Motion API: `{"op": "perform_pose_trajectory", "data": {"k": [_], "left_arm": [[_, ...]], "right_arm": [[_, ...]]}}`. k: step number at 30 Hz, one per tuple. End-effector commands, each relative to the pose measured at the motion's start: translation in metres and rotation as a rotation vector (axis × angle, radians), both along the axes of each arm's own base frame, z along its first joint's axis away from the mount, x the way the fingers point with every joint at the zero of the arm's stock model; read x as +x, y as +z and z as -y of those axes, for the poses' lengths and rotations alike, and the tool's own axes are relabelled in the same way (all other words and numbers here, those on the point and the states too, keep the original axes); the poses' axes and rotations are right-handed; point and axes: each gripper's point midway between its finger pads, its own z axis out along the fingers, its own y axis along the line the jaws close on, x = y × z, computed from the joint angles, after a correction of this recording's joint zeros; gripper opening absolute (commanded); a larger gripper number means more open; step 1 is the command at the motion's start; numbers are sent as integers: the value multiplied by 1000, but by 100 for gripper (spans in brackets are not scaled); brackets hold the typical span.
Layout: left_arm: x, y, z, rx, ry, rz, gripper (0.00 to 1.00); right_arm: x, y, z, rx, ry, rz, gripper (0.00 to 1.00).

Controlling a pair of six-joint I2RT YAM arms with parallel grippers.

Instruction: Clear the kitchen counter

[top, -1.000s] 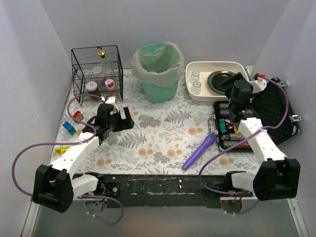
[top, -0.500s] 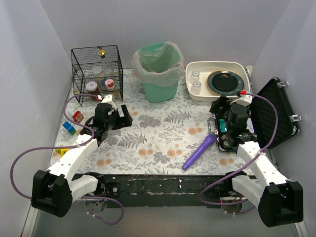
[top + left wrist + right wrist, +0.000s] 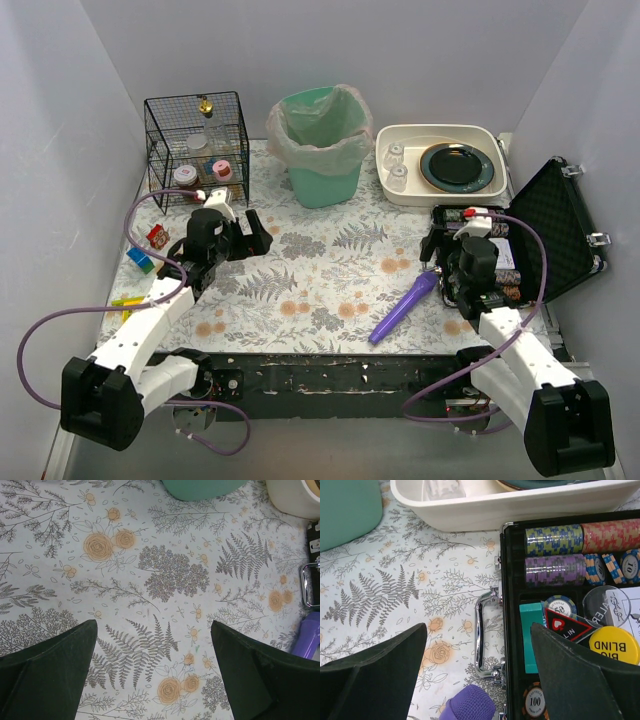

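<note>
Over the handle side of the chip case (image 3: 505, 262), the right claw (image 3: 440, 240) now hangs low, pulled back from the white basin (image 3: 440, 192) toward which it reached a second ago. Its fingers are spread wide and hold nothing. The right wrist view shows the case's chrome handle (image 3: 479, 632) between them, with the tip of the purple tool (image 3: 405, 308) just below.

The left claw (image 3: 255, 238) has risen a little. It too is released and empty, with only patterned cloth under it.

The table (image 3: 320, 275) lies between the two arms and is far from cleared. The purple tool lies on it near the front, the open case sits at the right edge, the green bin (image 3: 322, 150) stands at the back, and small coloured toys (image 3: 140, 262) are scattered along the left edge.

Judging by the retreat, the right arm's trip toward the basin looks finished. A fresh pick seems to come next, most likely the purple tool, which lies closest.
</note>
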Motion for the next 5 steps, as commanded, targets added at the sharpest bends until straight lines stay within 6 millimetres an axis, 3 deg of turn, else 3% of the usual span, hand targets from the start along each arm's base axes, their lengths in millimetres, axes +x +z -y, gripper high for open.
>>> {"op": "perform_pose_trajectory", "data": {"k": [1, 5], "left_arm": [[0, 9, 2, -12, -14, 35, 98], [2, 8, 0, -5, -2, 30, 98]], "right_arm": [[6, 16, -6, -70, 73, 69, 93], [14, 25, -5, -120, 89, 88, 98]]}}
